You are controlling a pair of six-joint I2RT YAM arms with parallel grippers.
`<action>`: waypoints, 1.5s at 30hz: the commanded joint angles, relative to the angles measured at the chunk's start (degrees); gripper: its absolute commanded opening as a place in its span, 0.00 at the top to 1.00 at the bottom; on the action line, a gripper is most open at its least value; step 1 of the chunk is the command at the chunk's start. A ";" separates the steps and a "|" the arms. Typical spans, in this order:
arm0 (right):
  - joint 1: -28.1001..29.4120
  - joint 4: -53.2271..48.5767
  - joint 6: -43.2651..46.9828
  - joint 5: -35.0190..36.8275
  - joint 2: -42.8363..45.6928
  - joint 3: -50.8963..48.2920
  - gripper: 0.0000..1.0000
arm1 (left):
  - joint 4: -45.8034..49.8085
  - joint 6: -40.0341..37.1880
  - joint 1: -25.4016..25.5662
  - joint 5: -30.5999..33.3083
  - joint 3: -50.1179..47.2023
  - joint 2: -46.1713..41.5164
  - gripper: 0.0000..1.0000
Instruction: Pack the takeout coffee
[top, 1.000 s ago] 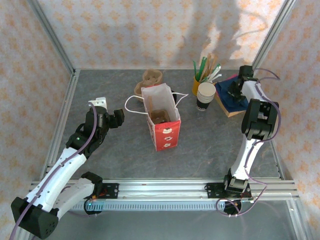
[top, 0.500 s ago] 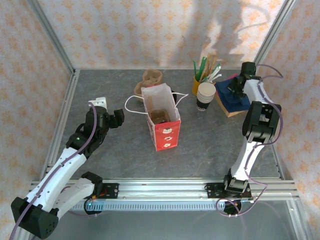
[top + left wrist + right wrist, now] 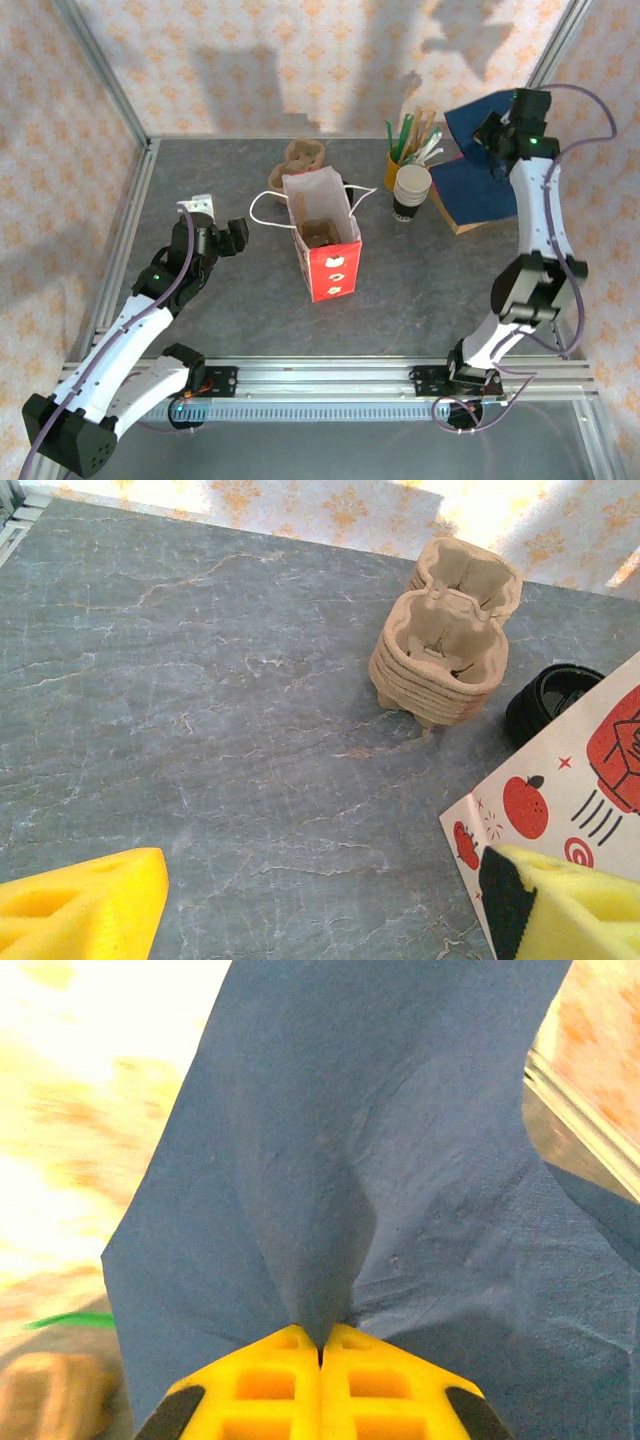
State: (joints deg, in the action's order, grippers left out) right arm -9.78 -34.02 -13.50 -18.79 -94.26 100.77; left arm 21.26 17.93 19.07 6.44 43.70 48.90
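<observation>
The cup [image 3: 411, 192] stands upright on the counter [image 3: 230, 300], toward the far right side. Its upper part is whitish and its lower body is dark. Seen from above, its round top looks pale inside a white rim. It sits just in front of a yellow holder [image 3: 394, 170] of sticks. The bag [image 3: 325, 255] is apart to its left and the blue cloth [image 3: 480, 190] is just beside it on the right.

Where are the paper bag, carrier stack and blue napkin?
paper bag [image 3: 332, 272], top external view, red front.
carrier stack [image 3: 425, 685], left wrist view, ribbed side.
blue napkin [image 3: 318, 1240], right wrist view, central crease.
</observation>
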 commanded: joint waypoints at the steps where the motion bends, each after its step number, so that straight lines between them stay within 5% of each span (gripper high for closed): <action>1: 0.44 4.90 -2.79 -14.43 6.63 -0.80 1.00 | 0.02 -0.09 -0.44 0.32 -0.33 -0.12 0.17; 8: 7.93 19.41 -17.39 -38.35 14.35 -4.57 1.00 | -0.17 -0.09 -0.44 0.75 -0.32 -0.13 0.16; 15: 24.70 27.51 -26.23 -39.33 16.21 -6.93 1.00 | -0.17 0.08 -0.44 0.75 -0.23 0.05 0.16; 21: 35.50 25.26 -25.39 -36.29 15.21 -9.19 1.00 | -0.16 0.13 -0.44 0.86 -0.37 -0.21 0.16; 30: 45.19 8.14 -14.44 -28.55 10.68 -7.20 1.00 | -0.25 -0.14 -0.44 0.68 -0.28 0.04 0.16; 45: 52.98 -14.24 -5.55 3.42 0.55 0.88 1.00 | -0.08 0.09 -0.42 0.50 -0.24 0.36 0.16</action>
State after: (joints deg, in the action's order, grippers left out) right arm 41.93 -42.44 -21.74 -23.57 -92.82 98.63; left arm 21.26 17.93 19.07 6.46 43.70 48.90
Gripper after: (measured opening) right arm 0.042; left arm 0.835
